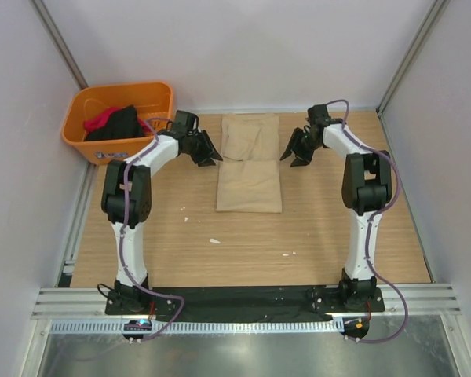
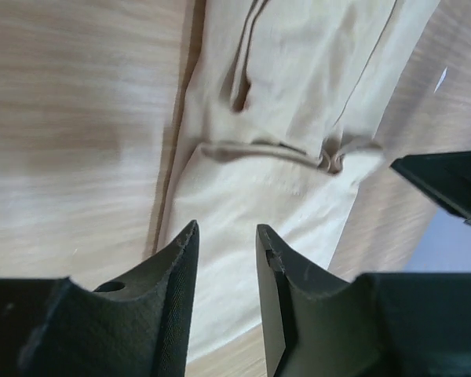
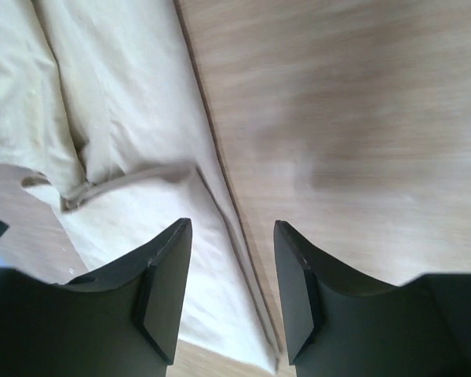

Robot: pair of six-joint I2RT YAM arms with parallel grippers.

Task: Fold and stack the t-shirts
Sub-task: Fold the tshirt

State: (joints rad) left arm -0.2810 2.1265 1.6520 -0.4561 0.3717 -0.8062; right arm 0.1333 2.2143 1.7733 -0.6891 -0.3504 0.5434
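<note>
A tan-beige t-shirt [image 1: 250, 169] lies folded into a long narrow strip in the middle of the table, with a crease across its middle. My left gripper [image 1: 206, 151] hangs open just off its far left edge, and my right gripper [image 1: 296, 151] is open just off its far right edge. The left wrist view has the tan cloth [image 2: 290, 102] under and beyond the open left gripper [image 2: 226, 228], nothing between the fingers. In the right wrist view the open right gripper [image 3: 232, 224] straddles the shirt's edge [image 3: 118, 102], gripping nothing. A black t-shirt [image 1: 122, 124] and a red t-shirt [image 1: 102, 118] lie in the basket.
An orange plastic basket [image 1: 90, 148] stands at the back left corner, close to the left arm. White walls enclose the table on three sides. A small white scrap [image 1: 214, 241] lies on the wood nearer the arm bases.
</note>
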